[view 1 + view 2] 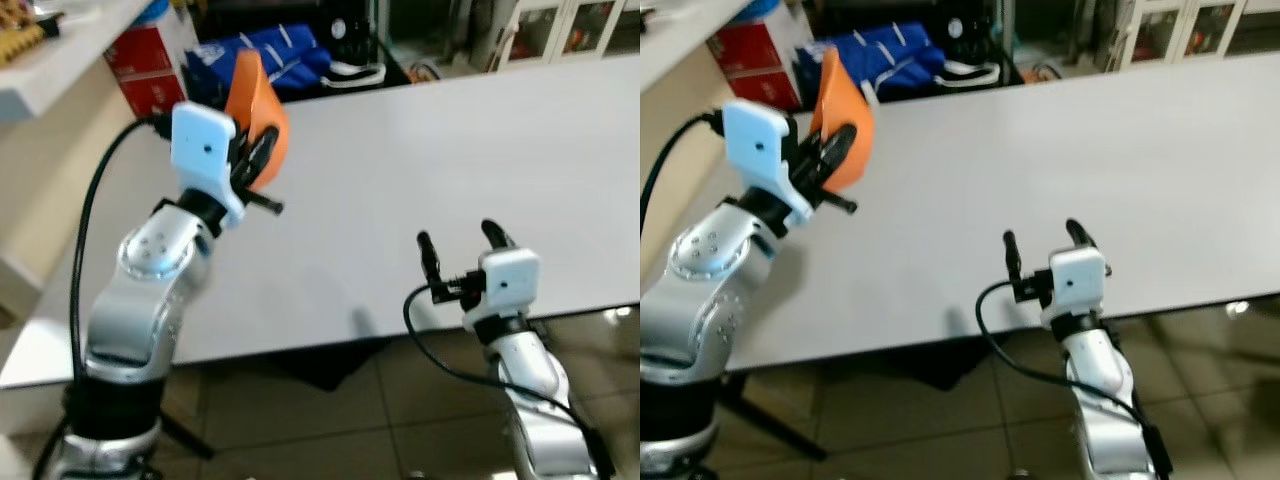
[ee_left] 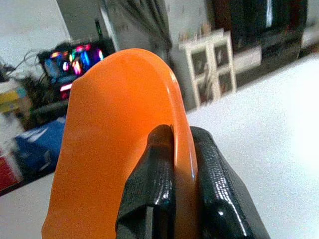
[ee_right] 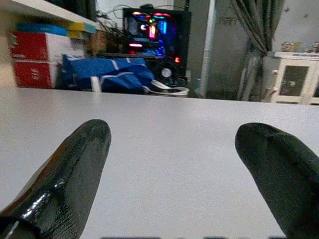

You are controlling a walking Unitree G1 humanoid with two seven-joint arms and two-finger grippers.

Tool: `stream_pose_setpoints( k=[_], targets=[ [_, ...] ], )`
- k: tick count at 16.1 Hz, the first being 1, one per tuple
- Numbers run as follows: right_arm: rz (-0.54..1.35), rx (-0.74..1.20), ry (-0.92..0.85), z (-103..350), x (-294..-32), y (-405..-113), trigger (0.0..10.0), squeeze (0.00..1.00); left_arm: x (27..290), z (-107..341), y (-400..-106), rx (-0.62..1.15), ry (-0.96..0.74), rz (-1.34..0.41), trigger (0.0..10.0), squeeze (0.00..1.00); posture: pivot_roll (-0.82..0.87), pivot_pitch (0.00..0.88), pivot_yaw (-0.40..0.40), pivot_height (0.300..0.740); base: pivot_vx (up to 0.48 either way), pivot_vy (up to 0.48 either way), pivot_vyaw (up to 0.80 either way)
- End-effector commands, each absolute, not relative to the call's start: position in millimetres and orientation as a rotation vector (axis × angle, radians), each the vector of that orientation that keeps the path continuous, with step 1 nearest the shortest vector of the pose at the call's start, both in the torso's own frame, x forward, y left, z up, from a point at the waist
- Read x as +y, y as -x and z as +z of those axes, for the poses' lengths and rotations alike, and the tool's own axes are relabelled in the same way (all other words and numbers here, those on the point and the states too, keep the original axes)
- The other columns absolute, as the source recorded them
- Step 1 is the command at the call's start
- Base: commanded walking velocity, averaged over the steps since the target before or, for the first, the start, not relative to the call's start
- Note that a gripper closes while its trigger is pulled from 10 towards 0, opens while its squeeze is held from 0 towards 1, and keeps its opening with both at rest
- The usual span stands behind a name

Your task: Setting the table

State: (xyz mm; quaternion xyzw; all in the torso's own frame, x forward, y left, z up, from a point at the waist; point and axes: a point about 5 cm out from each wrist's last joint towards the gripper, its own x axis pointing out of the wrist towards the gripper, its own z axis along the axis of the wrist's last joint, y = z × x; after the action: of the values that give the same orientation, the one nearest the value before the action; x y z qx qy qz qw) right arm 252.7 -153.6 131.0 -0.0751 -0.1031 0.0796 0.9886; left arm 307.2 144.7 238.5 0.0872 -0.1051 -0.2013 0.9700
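Observation:
An orange plate (image 1: 257, 115) hangs on edge above the left part of the white table (image 1: 470, 170). My left gripper (image 1: 258, 165) is shut on the plate's rim, and the two black fingers (image 2: 159, 184) pinch that rim (image 2: 180, 149) from both sides. My right gripper (image 1: 458, 240) stands open just above the table's front edge, with nothing between its fingers (image 3: 75, 169).
A white shelf unit (image 1: 50, 60) stands to the left of the table. Beyond the far edge lie a blue bag (image 1: 270, 55) and a red box (image 1: 145, 60). White cabinets (image 1: 570, 25) stand at the back right. Tiled floor (image 1: 330, 420) lies below the front edge.

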Motion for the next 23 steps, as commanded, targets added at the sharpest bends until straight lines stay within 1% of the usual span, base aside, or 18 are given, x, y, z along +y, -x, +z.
stream_pose_setpoints(
  k=[1,2,4,6,7,8,9,11,16,18,19,23],
  targets=[
    [0.171,-0.238,0.162,136.0,-148.6,-251.6,10.0,0.00,148.0,250.1,-312.0,-0.245,-0.248,-0.421,0.0,0.00,-0.19,0.000,0.161,0.736,0.000,0.000,0.00],
    [0.168,-0.240,0.166,136.4,-149.1,-251.7,10.0,0.00,148.3,251.2,-313.6,-0.244,-0.264,-0.429,0.0,0.00,-0.19,0.000,0.161,0.736,0.000,0.000,0.00],
    [0.156,-0.247,0.170,137.3,-150.4,-252.8,10.0,0.00,151.9,256.5,-326.3,-0.224,-0.362,-0.487,0.0,0.00,-0.19,0.000,0.168,0.736,0.000,0.000,0.00],
    [0.147,-0.252,0.176,137.9,-151.4,-253.7,10.0,0.00,149.0,253.3,-334.5,-0.177,-0.489,-0.594,0.0,0.00,-0.20,0.000,0.173,0.736,0.000,0.000,0.00],
    [0.146,-0.253,0.177,138.2,-151.7,-253.9,10.0,0.00,148.7,252.7,-336.2,-0.170,-0.513,-0.609,0.0,0.00,-0.20,0.000,0.173,0.736,0.000,0.000,0.00],
    [0.121,-0.273,0.197,143.9,-158.2,-257.5,10.0,0.00,148.5,246.6,-345.3,-0.116,-0.608,-0.688,0.0,0.00,-0.20,0.000,0.181,0.736,0.000,0.000,0.00],
    [0.105,-0.284,0.206,147.3,-162.1,-259.3,10.0,0.00,148.8,243.0,-348.7,-0.087,-0.650,-0.726,0.0,0.00,-0.20,0.000,0.181,0.736,0.000,0.000,0.00],
    [0.047,-0.324,0.242,160.9,-175.7,-263.9,10.0,0.00,145.8,236.6,-366.7,-0.052,-0.700,-0.716,0.0,0.00,-0.22,0.000,0.189,0.736,0.000,0.000,0.00],
    [0.043,-0.318,0.247,158.4,-174.0,-258.8,10.0,0.00,124.3,223.5,-374.2,-0.052,-0.731,-0.789,0.0,0.00,-0.25,0.000,0.198,0.736,0.000,0.000,0.00],
    [0.039,-0.317,0.247,158.3,-173.4,-256.7,10.0,0.00,116.1,211.7,-374.7,-0.045,-0.734,-0.805,0.0,0.00,-0.26,0.000,0.198,0.736,0.000,0.000,0.00],
    [0.035,-0.314,0.249,158.4,-174.5,-256.0,10.0,0.00,109.5,200.4,-372.4,-0.035,-0.740,-0.839,0.0,0.00,-0.26,0.000,0.196,0.736,0.000,0.000,0.00],
    [0.040,-0.311,0.249,157.7,-173.1,-254.5,10.0,0.00,98.6,178.4,-363.8,-0.003,-0.761,-0.913,0.0,0.00,-0.26,0.000,0.195,0.736,0.000,0.000,0.00]
  ],
)
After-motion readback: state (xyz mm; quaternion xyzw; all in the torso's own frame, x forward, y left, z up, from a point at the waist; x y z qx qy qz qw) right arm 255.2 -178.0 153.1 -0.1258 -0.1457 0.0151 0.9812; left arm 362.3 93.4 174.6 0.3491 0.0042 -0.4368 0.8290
